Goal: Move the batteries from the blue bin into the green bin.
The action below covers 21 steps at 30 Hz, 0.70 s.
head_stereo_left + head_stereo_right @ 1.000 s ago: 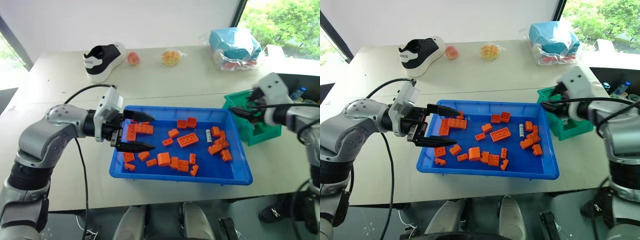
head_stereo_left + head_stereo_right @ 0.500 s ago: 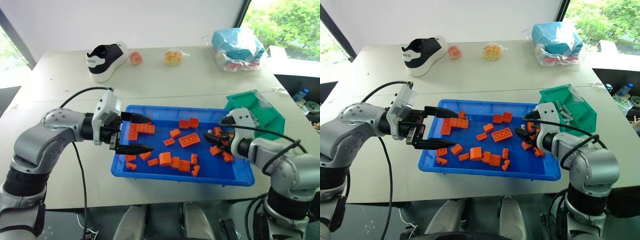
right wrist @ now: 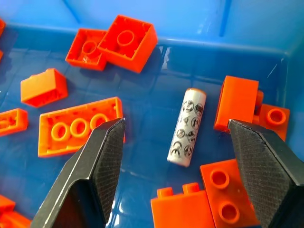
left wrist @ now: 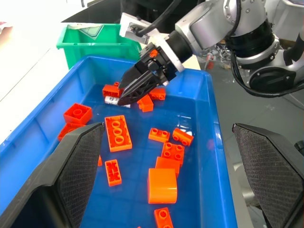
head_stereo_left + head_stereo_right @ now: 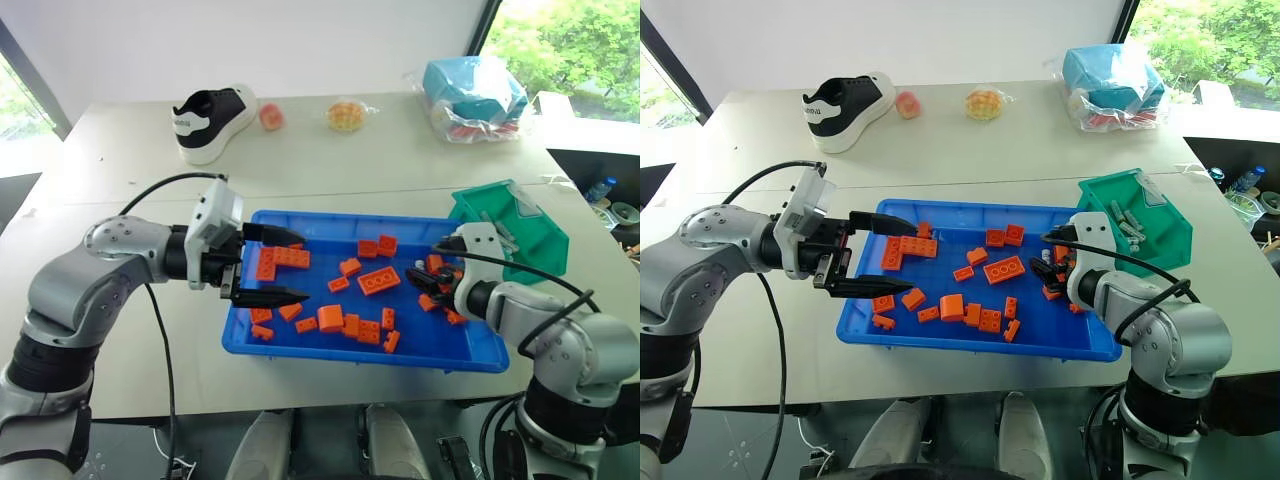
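One battery (image 3: 186,127) lies loose in the blue bin (image 5: 470,345) between the right gripper's (image 3: 176,142) parted fingers — long axis along their reach; the left gripper (image 5: 283,265) hangs open, farther off.

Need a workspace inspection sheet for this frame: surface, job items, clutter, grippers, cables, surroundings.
Surface: beige table, seam across it.
Job's things: blue bin holds one battery among orange bricks; green bin beside it holds several batteries.
Clutter: black-and-white shoe, unwrapped peach-like fruit, one wrapped snack, turquoise bagged bundle.
Grippers: left gripper open, over the bin's left end; right gripper open, straddling the battery.
Cables: black cables along both arms.
Surroundings: windows, greenery outside.
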Motion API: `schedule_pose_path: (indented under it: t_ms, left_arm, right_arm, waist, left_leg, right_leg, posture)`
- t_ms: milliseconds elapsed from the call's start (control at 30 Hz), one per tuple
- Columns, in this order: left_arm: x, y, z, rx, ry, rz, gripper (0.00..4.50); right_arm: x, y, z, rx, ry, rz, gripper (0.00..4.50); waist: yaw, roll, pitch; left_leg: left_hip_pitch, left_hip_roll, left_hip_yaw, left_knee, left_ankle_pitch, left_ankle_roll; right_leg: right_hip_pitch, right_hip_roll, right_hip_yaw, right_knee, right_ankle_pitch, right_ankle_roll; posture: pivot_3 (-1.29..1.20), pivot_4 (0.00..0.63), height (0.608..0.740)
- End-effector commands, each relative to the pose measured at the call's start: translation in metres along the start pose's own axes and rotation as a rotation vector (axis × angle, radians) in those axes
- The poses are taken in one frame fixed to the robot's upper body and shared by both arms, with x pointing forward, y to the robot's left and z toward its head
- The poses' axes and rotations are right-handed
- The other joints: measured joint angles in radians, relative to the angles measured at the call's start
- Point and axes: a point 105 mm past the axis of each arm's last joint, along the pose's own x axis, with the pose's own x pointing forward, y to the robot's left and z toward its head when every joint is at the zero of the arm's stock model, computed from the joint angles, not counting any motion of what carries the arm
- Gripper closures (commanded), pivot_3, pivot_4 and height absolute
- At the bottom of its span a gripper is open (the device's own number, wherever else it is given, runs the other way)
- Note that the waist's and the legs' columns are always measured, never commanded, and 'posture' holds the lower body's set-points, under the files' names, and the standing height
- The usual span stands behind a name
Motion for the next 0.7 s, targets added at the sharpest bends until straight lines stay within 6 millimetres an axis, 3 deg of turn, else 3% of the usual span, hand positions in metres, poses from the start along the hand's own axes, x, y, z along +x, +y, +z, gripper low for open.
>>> schedule_pose_path:
  t_ms: [33, 67, 167, 267, 333, 567, 667, 700]
  left_arm:
    - [0.0, -0.004, 0.012, 0.049, -0.019, -0.01, 0.0]
    - [0.0, -0.003, 0.013, 0.051, -0.02, -0.008, 0.0]
    - [0.0, -0.003, 0.014, 0.056, -0.021, -0.003, 0.0]
    - [-0.001, -0.003, 0.015, 0.059, -0.022, 0.002, 0.0]
    - [0.0, -0.003, 0.015, 0.06, -0.023, 0.004, 0.0]
    - [0.0, -0.002, 0.016, 0.061, -0.029, 0.009, 0.0]
    - [0.0, -0.001, 0.016, 0.062, -0.031, 0.009, 0.0]
    - [0.001, -0.001, 0.015, 0.063, -0.031, 0.008, 0.0]
  right_arm:
    - [0.009, 0.008, -0.009, 0.005, 0.057, 0.028, 0.99]
    - [0.011, 0.009, -0.01, 0.001, 0.068, 0.032, 0.99]
    - [0.015, 0.011, -0.012, -0.004, 0.087, 0.037, 1.8]
    - [0.017, 0.01, -0.015, -0.003, 0.105, 0.034, 3.42]
    - [0.018, 0.008, -0.018, -0.004, 0.114, 0.029, 4.21]
    - [0.017, 0.004, -0.016, -0.023, 0.098, 0.017, 4.3]
    - [0.012, 0.006, -0.007, -0.054, 0.069, 0.02, 4.3]
    - [0.006, 0.005, 0.006, -0.081, 0.031, 0.013, 4.3]
  waist:
    - [-0.001, 0.0, 0.0]
    - [-0.001, 0.0, 0.0]
    - [-0.002, 0.0, 0.0]
    - [-0.002, 0.0, 0.0]
    - [-0.002, 0.0, -0.001]
    - [-0.002, 0.0, -0.001]
    - [-0.001, 0.0, -0.001]
    - [-0.001, 0.0, -0.001]
  left_leg:
    - [0.0, 0.0, 0.0, 0.0, 0.0, 0.0]
    - [0.001, 0.0, 0.0, 0.0, 0.0, 0.0]
    - [0.001, 0.0, 0.0, 0.0, 0.0, 0.0]
    - [0.001, 0.0, 0.0, 0.0, 0.0, 0.0]
    - [0.001, 0.0, 0.0, 0.0, 0.0, 0.0]
    - [0.002, 0.0, 0.0, 0.0, 0.0, 0.0]
    - [0.002, 0.0, 0.0, 0.0, 0.0, 0.0]
    - [0.002, 0.0, 0.0, 0.0, 0.0, 0.0]
  right_leg:
    - [0.0, 0.0, 0.0, 0.0, 0.0, 0.0]
    - [0.001, 0.0, 0.0, 0.0, 0.0, 0.0]
    - [0.001, 0.0, 0.0, 0.0, 0.0, 0.0]
    - [0.001, 0.0, 0.0, 0.0, 0.0, 0.0]
    - [0.001, 0.0, 0.0, 0.0, 0.0, 0.0]
    - [0.002, 0.0, 0.0, 0.0, 0.0, 0.0]
    - [0.002, 0.0, 0.0, 0.0, 0.0, 0.0]
    - [0.002, 0.0, 0.0, 0.0, 0.0, 0.0]
  posture:
    - [0.0, 0.15, 0.73]
    - [0.0, 0.15, 0.73]
    - [0.0, 0.15, 0.73]
    - [0.0, 0.15, 0.73]
    - [0.0, 0.15, 0.73]
    - [0.0, 0.15, 0.73]
    - [0.0, 0.15, 0.73]
    - [0.0, 0.15, 0.73]
